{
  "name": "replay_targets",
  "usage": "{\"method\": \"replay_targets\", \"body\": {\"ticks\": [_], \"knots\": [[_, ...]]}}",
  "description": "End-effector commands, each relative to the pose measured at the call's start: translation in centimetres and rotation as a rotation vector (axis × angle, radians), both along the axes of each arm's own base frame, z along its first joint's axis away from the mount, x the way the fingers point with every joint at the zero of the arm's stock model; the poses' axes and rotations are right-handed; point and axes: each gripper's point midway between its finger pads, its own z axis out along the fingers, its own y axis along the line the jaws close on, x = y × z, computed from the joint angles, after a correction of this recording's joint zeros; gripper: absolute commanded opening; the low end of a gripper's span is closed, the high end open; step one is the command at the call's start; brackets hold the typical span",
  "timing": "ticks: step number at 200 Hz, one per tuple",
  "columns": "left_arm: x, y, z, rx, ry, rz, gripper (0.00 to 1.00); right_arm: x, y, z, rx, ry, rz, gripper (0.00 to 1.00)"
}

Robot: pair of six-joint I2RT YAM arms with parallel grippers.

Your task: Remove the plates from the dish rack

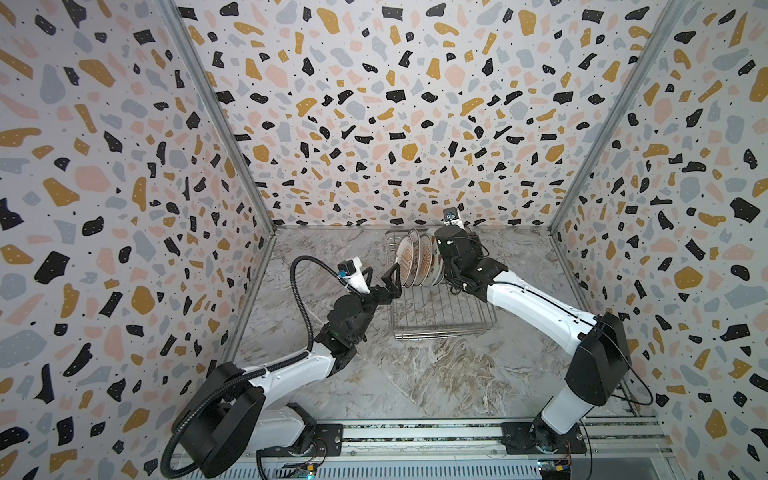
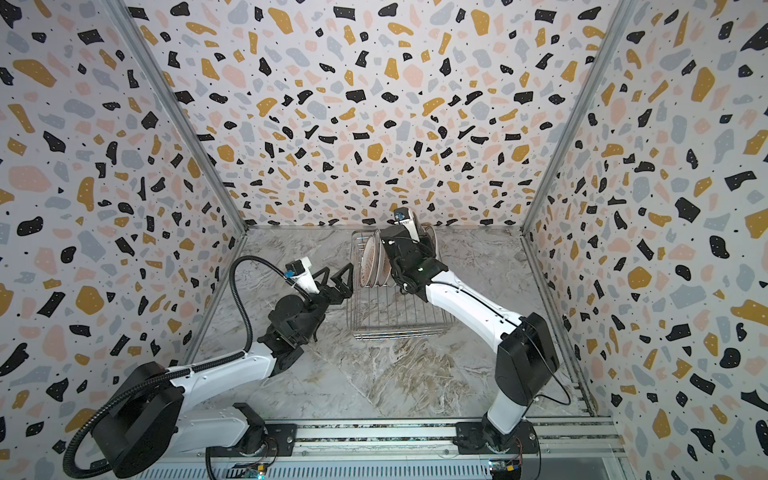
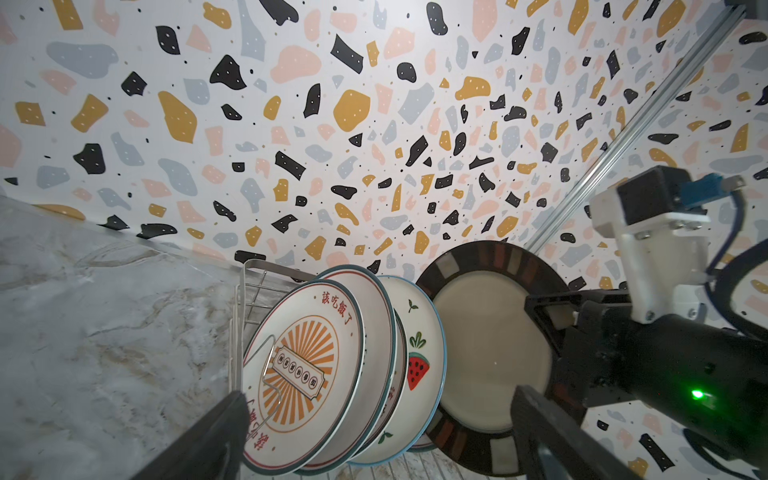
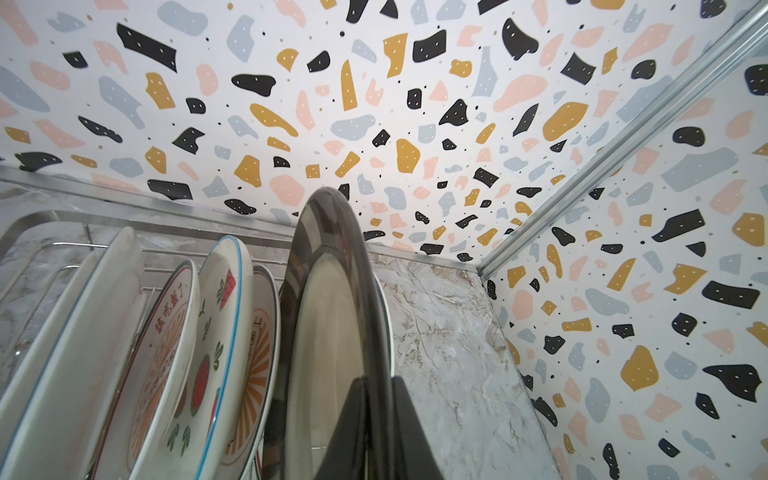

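edgewise, dark-rimmed plate [image 4: 328, 324] pinched between right jaws

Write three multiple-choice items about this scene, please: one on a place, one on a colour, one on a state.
1. Where do the plates stand?
A. flat in a sink
B. on edge in the rack
C. stacked in a drawer

2. What colour is the centre of the dark plate?
A. beige
B. blue
C. green

3. How is the right gripper?
A. open, apart from every plate
B. out of all views
C. shut on the dark plate's rim

Answers: 1 B, they lean on edge between the rack's wires. 2 A, the left wrist view shows a plain beige centre inside the dark rim. 3 C, in the right wrist view its jaws pinch that rim.
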Motion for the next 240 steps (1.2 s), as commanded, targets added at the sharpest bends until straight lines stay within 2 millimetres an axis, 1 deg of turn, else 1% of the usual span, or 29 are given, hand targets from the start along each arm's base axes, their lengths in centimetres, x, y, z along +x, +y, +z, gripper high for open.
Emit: {"method": "replay_targets", "body": {"ticks": [1, 40, 57, 76, 85, 106, 117, 137, 160, 174, 191, 220, 240], "knots": [[-0.2, 0.1, 2.5, 0.002, -0.055, 0.037, 1.0, -2.5, -2.8, 7.7, 0.128, -0.208, -0.064, 0.04], [-0.4, -1.1, 2.7, 0.0, -0.045, -0.012, 1.0, -5.6, -4.4, 8.7, 0.23, -0.261, -0.019, 0.04], [-0.7, -1.2, 2.7, -0.005, -0.048, -0.027, 1.0, -6.8, -5.1, 8.6, 0.255, -0.271, -0.014, 0.03], [-1.3, -2.0, 2.9, -0.002, -0.081, -0.085, 1.0, -8.3, -6.3, 8.4, 0.29, -0.289, -0.021, 0.03], [-1.2, -1.7, 2.7, 0.014, -0.066, -0.066, 1.0, -8.9, -6.6, 8.2, 0.317, -0.298, -0.011, 0.03], [-1.3, -1.0, 2.4, 0.018, -0.041, -0.031, 1.0, -10.2, -6.6, 7.7, 0.404, -0.312, 0.063, 0.03], [-1.5, -1.0, 2.3, 0.011, -0.033, -0.043, 1.0, -11.0, -6.5, 7.5, 0.451, -0.317, 0.109, 0.03], [-2.2, -1.5, 2.0, 0.003, -0.03, -0.087, 1.0, -12.3, -7.2, 7.5, 0.521, -0.343, 0.149, 0.03], [-3.0, -1.6, 1.4, 0.086, -0.005, -0.027, 1.0, -14.0, -8.2, 7.8, 0.589, -0.368, 0.188, 0.0], [-3.4, -2.1, 0.9, 0.115, 0.011, -0.05, 1.0, -14.6, -8.2, 7.6, 0.634, -0.363, 0.233, 0.0], [-4.2, -2.6, 0.3, 0.113, 0.017, -0.105, 1.0, -15.2, -8.0, 6.8, 0.706, -0.352, 0.297, 0.0], [-5.5, -2.5, -0.2, 0.069, 0.019, -0.157, 1.0, -15.6, -8.0, 5.8, 0.813, -0.321, 0.38, 0.0], [-6.4, -2.3, -0.4, 0.045, 0.008, -0.186, 1.0, -15.5, -7.4, 4.8, 0.877, -0.284, 0.451, 0.0]]}}
